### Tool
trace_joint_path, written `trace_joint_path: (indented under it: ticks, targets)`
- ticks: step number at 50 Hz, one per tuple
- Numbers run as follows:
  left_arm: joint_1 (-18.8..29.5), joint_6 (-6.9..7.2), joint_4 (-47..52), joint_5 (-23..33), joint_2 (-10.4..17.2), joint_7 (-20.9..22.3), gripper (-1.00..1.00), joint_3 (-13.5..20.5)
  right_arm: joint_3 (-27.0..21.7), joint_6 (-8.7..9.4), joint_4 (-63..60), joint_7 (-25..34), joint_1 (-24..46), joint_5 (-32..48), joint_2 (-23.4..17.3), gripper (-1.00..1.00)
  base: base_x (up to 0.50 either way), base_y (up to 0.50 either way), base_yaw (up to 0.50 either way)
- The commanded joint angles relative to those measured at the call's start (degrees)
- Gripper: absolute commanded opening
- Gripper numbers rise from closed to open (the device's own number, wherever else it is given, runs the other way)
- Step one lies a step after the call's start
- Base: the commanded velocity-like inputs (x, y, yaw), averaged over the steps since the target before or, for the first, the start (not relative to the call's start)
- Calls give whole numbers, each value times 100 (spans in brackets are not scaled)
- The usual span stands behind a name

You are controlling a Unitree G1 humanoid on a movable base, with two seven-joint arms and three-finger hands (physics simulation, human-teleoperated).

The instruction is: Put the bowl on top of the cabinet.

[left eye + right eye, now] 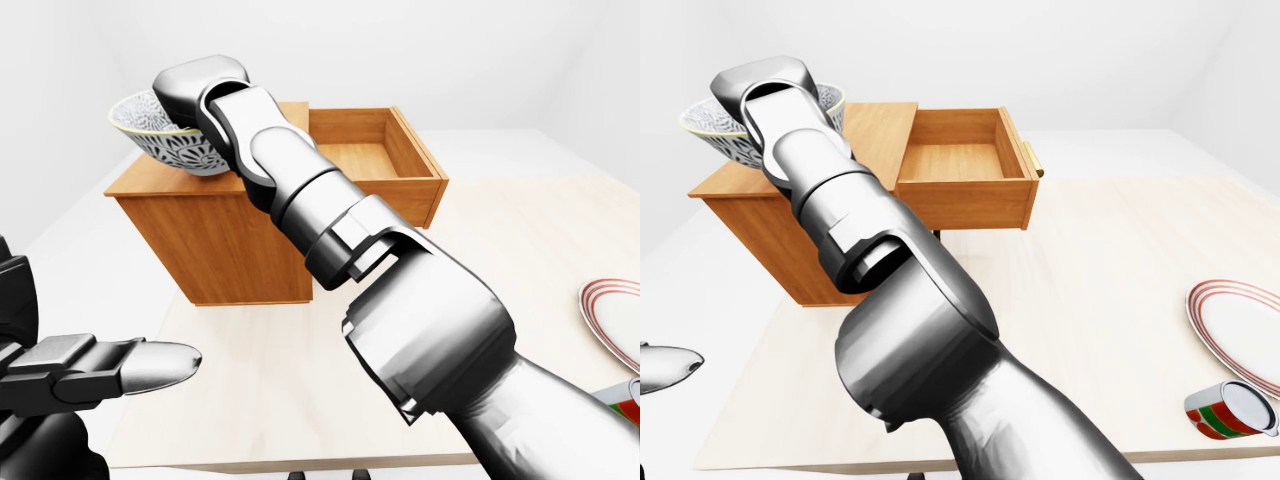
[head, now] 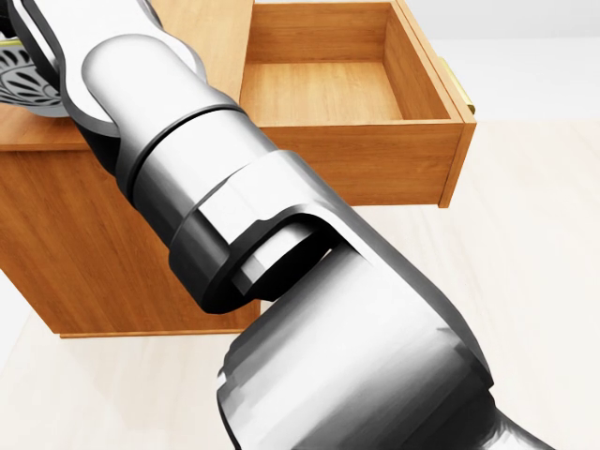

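A white bowl point(image 1: 150, 132) with a dark pattern and a yellowish rim sits low over the left part of the wooden cabinet's top point(image 1: 135, 183); whether its base touches the wood I cannot tell. My right arm crosses the views from bottom right to upper left. My right hand point(image 1: 200, 95) is clasped on the bowl's right rim, its fingers mostly hidden behind the hand's back. My left hand point(image 1: 170, 362) hangs at the lower left of the left-eye view, fingers stretched out and holding nothing. In the head view only a sliver of the bowl point(image 2: 21, 82) shows beside the arm.
The cabinet's drawer point(image 1: 960, 165) stands pulled out to the right and is bare inside. The cabinet rests on a light table point(image 1: 1090, 300). A red-rimmed plate point(image 1: 1240, 330) and a red-and-green can point(image 1: 1230, 410) lie at the table's right.
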State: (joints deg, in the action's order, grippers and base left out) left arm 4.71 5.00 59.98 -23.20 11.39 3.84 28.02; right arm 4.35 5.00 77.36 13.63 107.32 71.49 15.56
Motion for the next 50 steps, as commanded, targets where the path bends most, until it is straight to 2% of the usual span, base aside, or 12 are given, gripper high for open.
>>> trace_joint_path:
  ticks: [1, 21, 23, 24, 28, 29, 32, 34, 50]
  targets:
    - [14, 0, 2, -35, 19, -22, 100, 12, 8, 0, -55, -164, 28, 43, -25, -97, 0, 0, 0]
    - [12, 0, 2, -43, 27, -50, 100, 4, -28, 0, -64, -155, -37, -5, 53, -100, 0, 0, 0]
    - [14, 0, 2, -46, 20, -46, 100, 11, -53, 0, -65, -15, -42, -64, 89, -100, 0, 0, 0]
    - [11, 0, 2, -43, 18, -42, 100, 10, -30, 0, -70, 28, -55, -61, 90, -46, 0, 0, 0]
    - [11, 0, 2, -37, 14, -38, 100, 9, -17, 0, -72, 32, -58, -70, 90, -46, 0, 0, 0]
    - [2, 0, 2, -27, 12, -27, 100, 4, -25, 0, -77, -30, -94, -86, 108, 100, 0, 0, 0]
    - [3, 0, 2, -15, 5, -17, 100, 3, -17, 0, -77, -32, -94, -96, 106, 100, 0, 0, 0]
    - [19, 0, -5, -28, -8, -10, 100, 38, -157, 0, -90, -247, 24, -278, 124, 100, 0, 0, 0]
    - [32, 0, -26, 12, -15, 26, 100, 29, -52, 0, -90, -213, 27, -486, 128, 100, 0, 0, 0]
